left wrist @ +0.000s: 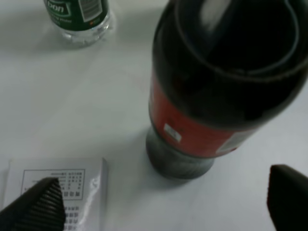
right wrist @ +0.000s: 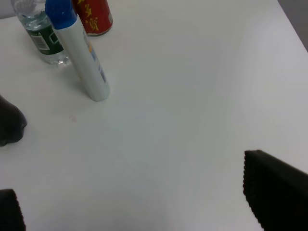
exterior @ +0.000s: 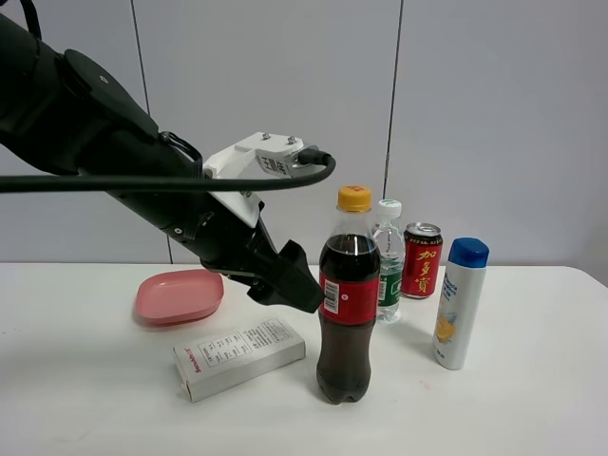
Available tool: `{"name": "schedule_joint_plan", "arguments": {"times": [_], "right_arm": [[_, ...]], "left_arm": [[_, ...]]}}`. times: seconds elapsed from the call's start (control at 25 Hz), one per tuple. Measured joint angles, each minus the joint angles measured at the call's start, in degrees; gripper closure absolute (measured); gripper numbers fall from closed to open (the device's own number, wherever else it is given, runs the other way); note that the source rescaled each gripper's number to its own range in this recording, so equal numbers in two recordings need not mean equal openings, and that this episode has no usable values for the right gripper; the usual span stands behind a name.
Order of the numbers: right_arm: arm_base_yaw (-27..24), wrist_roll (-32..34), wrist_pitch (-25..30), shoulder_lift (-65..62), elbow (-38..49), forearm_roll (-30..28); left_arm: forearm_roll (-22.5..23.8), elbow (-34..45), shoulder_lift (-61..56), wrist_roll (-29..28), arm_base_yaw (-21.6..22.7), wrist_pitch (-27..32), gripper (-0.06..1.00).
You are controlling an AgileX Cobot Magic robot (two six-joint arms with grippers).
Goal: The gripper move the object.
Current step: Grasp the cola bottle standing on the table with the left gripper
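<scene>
The object, a tall cola bottle with a red label and yellow-orange cap, stands upright on the white table, front of centre. My left gripper hangs just left of it at label height, tilted down, not touching it. In the left wrist view the bottle fills the space ahead, with the left gripper open and its two black fingertips spread wide on either side and short of it. My right gripper is open and empty over bare table; it is out of the high view.
A green-labelled water bottle and a red can stand behind the cola. A white bottle with a blue cap stands to its right. A white box lies to its left, with a pink dish behind it.
</scene>
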Motion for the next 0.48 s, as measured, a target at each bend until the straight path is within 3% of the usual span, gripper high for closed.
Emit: {"name": "schedule_joint_plan", "arguments": {"times": [0.32,0.48], "right_arm": [[0.0,0.0,0.0,0.0,0.0,0.0],[0.0,0.32,0.0,0.0,0.0,0.0]], "left_arm": [[4.32,-0.06,0.13,-1.53,-1.85,0.05,0.05],[7.41,-0.06,-0.45,-3.32,-1.97,2.78,0.05]]}}
